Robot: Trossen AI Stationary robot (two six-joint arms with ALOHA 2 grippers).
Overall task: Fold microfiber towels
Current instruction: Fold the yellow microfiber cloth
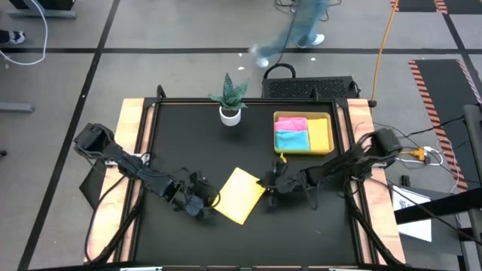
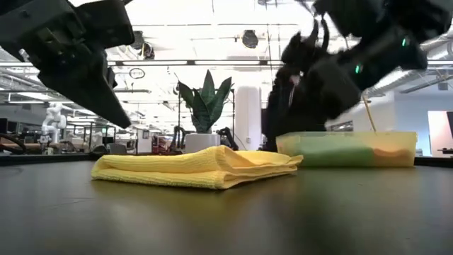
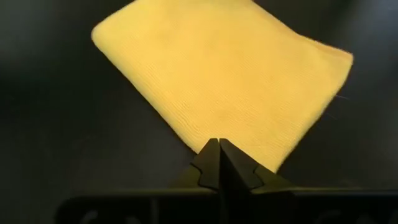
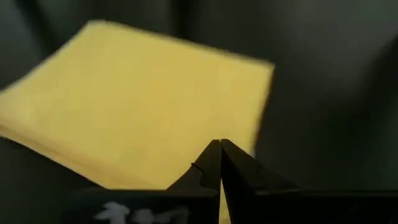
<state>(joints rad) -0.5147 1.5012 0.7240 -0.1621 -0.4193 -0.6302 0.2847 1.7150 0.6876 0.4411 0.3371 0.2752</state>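
A yellow microfiber towel [image 1: 241, 196] lies folded flat on the black table, several layers thick in the low view [image 2: 198, 166]. My left gripper [image 1: 203, 205] hangs shut just above the towel's left end, its fingertips [image 3: 219, 146] together over the towel's edge [image 3: 249, 149]. My right gripper [image 1: 269, 184] is also shut, raised over the towel's right end, with its tips [image 4: 221, 144] together. Neither touches the cloth. A pink towel [image 1: 291, 123], a light blue one [image 1: 292, 140] and an orange-yellow one [image 1: 320, 134] lie folded in the tray [image 1: 331, 119].
A potted plant [image 1: 230, 102] in a white pot stands at the table's far edge, left of the tray. Bare black table surface [image 1: 301, 233] stretches along the near side. Wooden rails [image 1: 134, 150] border the table. A person walks on the floor beyond [image 1: 301, 26].
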